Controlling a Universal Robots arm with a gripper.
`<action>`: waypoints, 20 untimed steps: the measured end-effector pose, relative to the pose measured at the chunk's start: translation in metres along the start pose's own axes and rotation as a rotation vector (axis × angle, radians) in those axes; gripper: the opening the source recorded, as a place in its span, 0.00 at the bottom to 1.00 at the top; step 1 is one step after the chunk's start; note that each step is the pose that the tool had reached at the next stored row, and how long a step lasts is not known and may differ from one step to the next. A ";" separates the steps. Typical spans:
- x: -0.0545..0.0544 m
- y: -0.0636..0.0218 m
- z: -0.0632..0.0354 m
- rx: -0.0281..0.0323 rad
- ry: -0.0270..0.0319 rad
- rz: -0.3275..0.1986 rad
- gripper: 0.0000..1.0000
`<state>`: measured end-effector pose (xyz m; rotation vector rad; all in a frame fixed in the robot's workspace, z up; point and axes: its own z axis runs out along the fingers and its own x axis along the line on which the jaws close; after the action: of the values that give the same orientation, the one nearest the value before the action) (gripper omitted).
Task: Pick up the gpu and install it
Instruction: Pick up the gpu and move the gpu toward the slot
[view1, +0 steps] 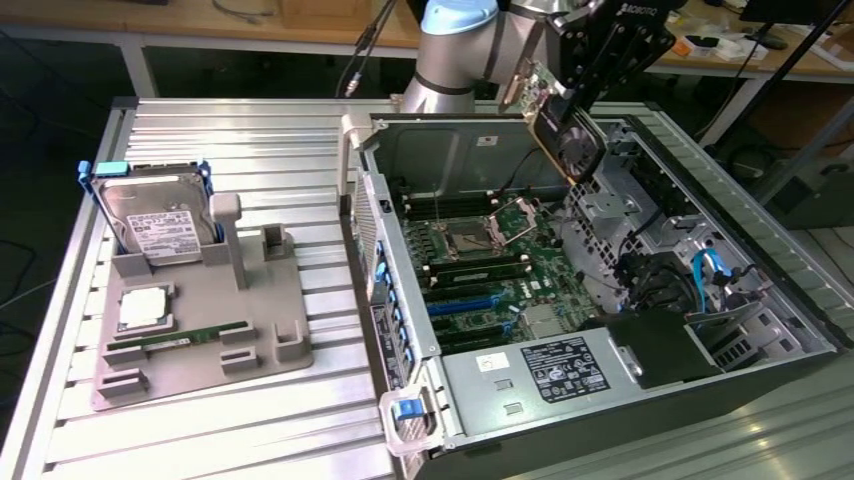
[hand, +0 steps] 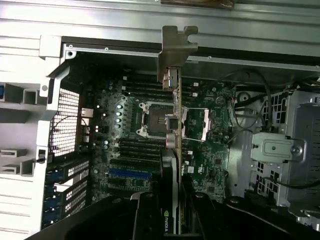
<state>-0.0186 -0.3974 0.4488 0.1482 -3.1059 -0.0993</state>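
The gpu (view1: 571, 148) is a dark card with a fan and a silvery metal bracket. It hangs tilted above the far end of the open computer case (view1: 400, 250), over the motherboard (view1: 501, 265). My gripper (view1: 569, 98) is shut on its upper part and comes down from the arm at the back. In the wrist view the gpu (hand: 173, 125) shows edge-on, its bracket (hand: 176, 47) near the case's rim. The card runs over the processor socket (hand: 150, 120), between my two black fingers (hand: 144, 212) of the gripper (hand: 170, 207). It stands clear of the blue slots (hand: 127, 175).
At the exterior view's left, a grey holder (view1: 267, 340) on the ribbed table carries a hard drive in a blue frame (view1: 154, 215), a processor chip (view1: 144, 308) and a green memory stick (view1: 180, 340). Inside the case sit a power supply (view1: 561, 365) and drive cages (hand: 280, 150).
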 end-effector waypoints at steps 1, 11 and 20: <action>0.000 0.0004 0.0000 0.0010 -0.0112 -0.001 0.27; -0.001 0.0011 0.0005 0.0026 -0.0353 0.040 0.27; -0.001 0.0011 0.0009 0.0020 -0.0386 0.091 0.27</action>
<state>-0.0176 -0.3961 0.4480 0.0042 -3.1452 -0.0979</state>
